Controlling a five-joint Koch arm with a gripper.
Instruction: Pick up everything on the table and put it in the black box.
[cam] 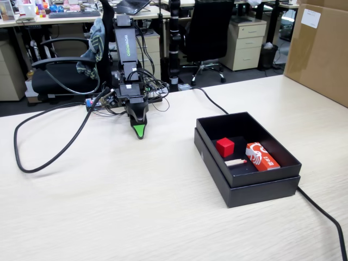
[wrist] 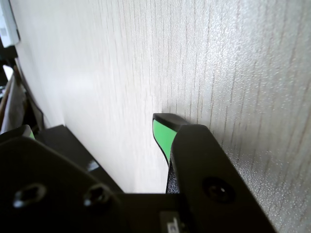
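Fixed view shows the cube (cam: pixel 225 147) lying inside the black box (cam: pixel 247 191), beside an orange packet (cam: pixel 262 156) and a small pale stick (cam: pixel 235 162). Well apart, the gripper (cam: pixel 140 131) points down at the table (cam: pixel 109 206); I cannot tell whether its jaws are parted.

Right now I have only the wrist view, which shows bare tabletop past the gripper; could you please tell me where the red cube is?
Observer: The red cube already sits inside the black box.
Operator: Is anything else in there?
Observer: Yes, an orange-red packet lies to the cube's right in the fixed view, with a small pale stick in front of the cube.
Operator: Where is the gripper relative to the box?
Observer: The gripper points down at the table, left of the box and apart from it.
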